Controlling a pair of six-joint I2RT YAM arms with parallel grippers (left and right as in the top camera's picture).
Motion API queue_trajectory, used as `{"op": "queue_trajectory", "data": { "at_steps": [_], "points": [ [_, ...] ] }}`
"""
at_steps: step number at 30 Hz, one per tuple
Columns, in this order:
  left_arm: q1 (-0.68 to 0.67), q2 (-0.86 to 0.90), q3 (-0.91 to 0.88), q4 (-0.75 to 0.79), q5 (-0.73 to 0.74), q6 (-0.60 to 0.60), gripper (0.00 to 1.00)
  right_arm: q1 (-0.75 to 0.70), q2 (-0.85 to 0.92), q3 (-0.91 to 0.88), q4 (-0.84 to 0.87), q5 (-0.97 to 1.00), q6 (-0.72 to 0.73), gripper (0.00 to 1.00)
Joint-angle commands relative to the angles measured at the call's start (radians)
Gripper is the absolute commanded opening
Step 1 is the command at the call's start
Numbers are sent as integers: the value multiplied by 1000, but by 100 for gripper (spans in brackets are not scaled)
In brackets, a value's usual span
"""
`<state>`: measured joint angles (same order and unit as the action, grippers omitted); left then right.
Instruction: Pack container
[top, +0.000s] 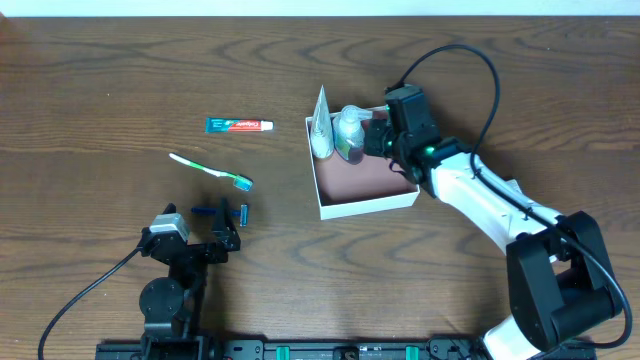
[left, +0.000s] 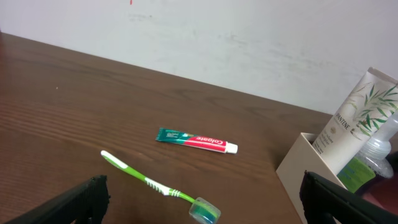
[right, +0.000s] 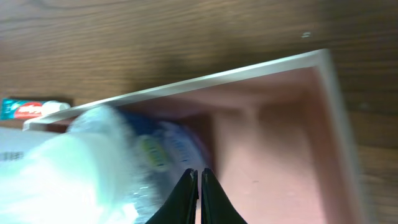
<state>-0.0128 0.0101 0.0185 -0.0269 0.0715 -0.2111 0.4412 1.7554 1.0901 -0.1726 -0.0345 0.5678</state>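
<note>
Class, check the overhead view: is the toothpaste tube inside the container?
No, the toothpaste tube lies outside, left of the container and its white wall.

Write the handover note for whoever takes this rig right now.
Left gripper: open, empty, near its base.
Right gripper: shut, nothing between its fingers, over the container beside the clear bottle.
Done: white tube and clear bottle stand in the container's far end.
Left to do: toothpaste and toothbrush lie on the table, on the container's left.
</note>
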Motion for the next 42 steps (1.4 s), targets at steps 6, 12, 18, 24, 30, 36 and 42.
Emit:
{"op": "queue_trajectory", "data": {
  "at_steps": [6, 12, 18, 24, 30, 36, 42],
  "points": [
    [6, -6, -14, -37, 11, 9, 98, 54, -1, -6, 4, -8, 42, 5],
    [6, -6, -14, -37, 11, 9, 98, 59, -1, -6, 5, -8, 45, 5],
    [6, -6, -14, -37, 12, 8, 98, 59, -1, -6, 5, -8, 45, 5],
    [6, -6, -14, -37, 12, 8, 98, 40, -2, -6, -14, -5, 32, 13],
    [6, -6, -14, -37, 12, 8, 98, 16, -44, -3, -45, -36, -27, 28],
    [6, -6, -14, -37, 12, 9, 98, -10, -126, 9, -134, -23, -50, 43],
    [6, -6, -14, -37, 11, 9, 98, -11, -250, 9, -254, -14, -69, 49]
  ]
}}
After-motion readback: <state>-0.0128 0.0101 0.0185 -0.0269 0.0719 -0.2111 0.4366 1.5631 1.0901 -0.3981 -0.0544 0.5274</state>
